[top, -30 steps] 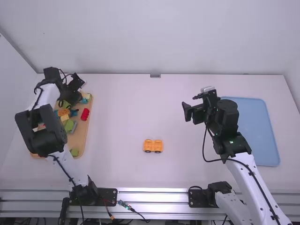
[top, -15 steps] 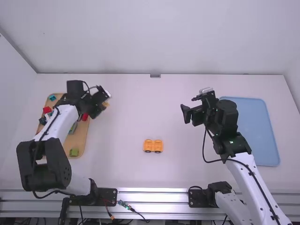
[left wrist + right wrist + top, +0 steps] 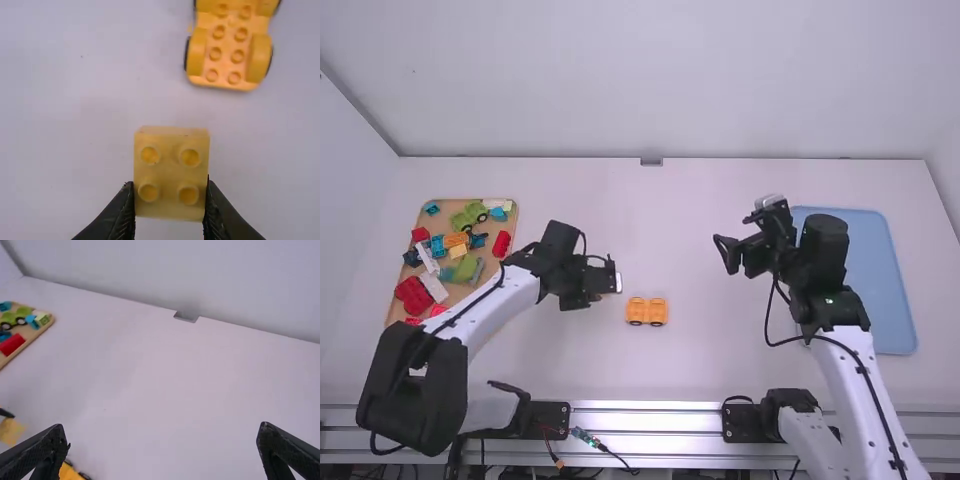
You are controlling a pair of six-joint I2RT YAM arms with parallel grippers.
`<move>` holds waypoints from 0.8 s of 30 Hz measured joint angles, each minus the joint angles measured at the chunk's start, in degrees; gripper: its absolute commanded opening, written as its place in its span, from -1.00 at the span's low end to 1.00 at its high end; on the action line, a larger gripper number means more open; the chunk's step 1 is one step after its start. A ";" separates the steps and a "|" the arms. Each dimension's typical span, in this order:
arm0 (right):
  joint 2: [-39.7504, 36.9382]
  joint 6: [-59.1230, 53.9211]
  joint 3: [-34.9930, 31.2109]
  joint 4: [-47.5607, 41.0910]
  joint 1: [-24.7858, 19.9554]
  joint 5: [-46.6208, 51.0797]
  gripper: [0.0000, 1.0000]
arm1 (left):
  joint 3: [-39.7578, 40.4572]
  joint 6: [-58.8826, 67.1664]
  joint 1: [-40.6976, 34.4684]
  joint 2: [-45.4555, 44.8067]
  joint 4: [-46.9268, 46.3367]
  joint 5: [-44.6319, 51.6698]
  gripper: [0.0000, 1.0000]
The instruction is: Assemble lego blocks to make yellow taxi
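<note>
Just to six o'clock of the table's middle, the orange-yellow wheeled base (image 3: 647,311) sits upright, studs bare, nothing fitted on it. At its ten o'clock, near but apart, the left gripper (image 3: 170,184) has the yellow four-stud brick (image 3: 170,172) pinched snugly between its fingers, studs showing to the wrist camera. Out at two o'clock from the base, the right gripper (image 3: 163,427) waits empty, jaws wide apart. Between nine and ten o'clock lies the wooden tray (image 3: 471,238) of loose blocks, a red one (image 3: 501,243) by its edge; round near three, the blue tray (image 3: 860,285).

Now for the danger! That base is on wheels with nothing bracing it, so an off-centre push could roll it off. Come down with the brick a shade out of line and it may catch on the stud tops and seat crooked; a tilted grip could do the same, or twist the brick loose under pressure.

And what a swing! Half a second ago the left arm was by the wooden tray's edge; now it's across beside the base, the blocks it covered uncovered. The right arm has shifted slightly, and the base hasn't budged.
</note>
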 measured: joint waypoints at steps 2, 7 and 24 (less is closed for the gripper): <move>0.00 -2.10 0.00 -0.76 -1.44 -2.93 0.99 | -0.68 1.64 0.02 0.00 0.07 -0.02 -0.96; 0.00 -7.08 0.00 -3.17 -3.87 -8.70 0.98 | -1.92 4.37 0.11 1.01 0.26 0.26 -0.97; 8.20 -19.50 0.00 -1.97 -0.90 -12.74 0.99 | -1.92 6.64 0.11 13.09 3.17 1.16 -0.49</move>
